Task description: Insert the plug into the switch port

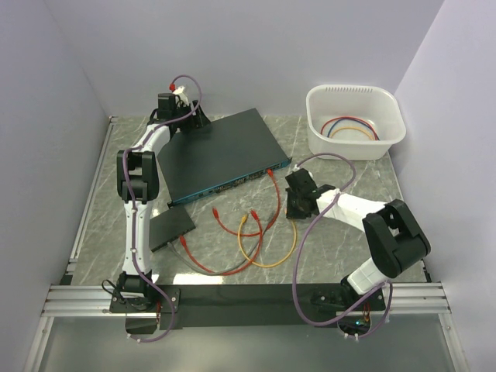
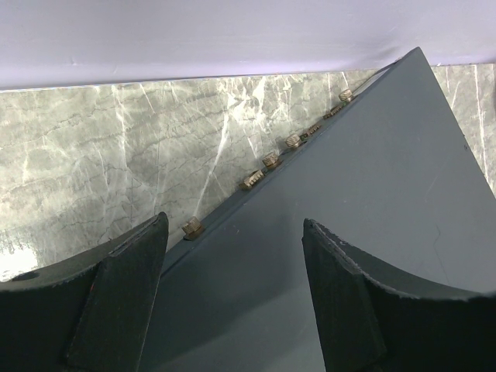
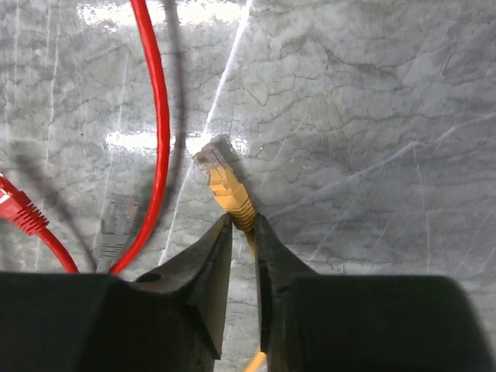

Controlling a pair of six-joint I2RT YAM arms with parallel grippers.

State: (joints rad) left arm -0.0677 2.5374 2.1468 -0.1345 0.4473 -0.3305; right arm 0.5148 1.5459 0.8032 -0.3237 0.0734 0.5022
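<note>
My right jaws pinch shut on the stiff boot behind the yellow plug, light and brittle-tipped, a sound hold I judge; left jaws gape empty over the switch.

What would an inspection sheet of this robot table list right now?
Surface: grey marbled table, glossy.
Job's things: switch lying flat; yellow plug not yet in a port.
Clutter: black slab; white tub holding coiled cables.
Grippers: left gripper open over the switch's far edge; right gripper shut on the yellow plug's boot.
Cables: one red cable plugged into the switch; other red cable and grey plug loose on the table.
Surroundings: lilac walls.
</note>
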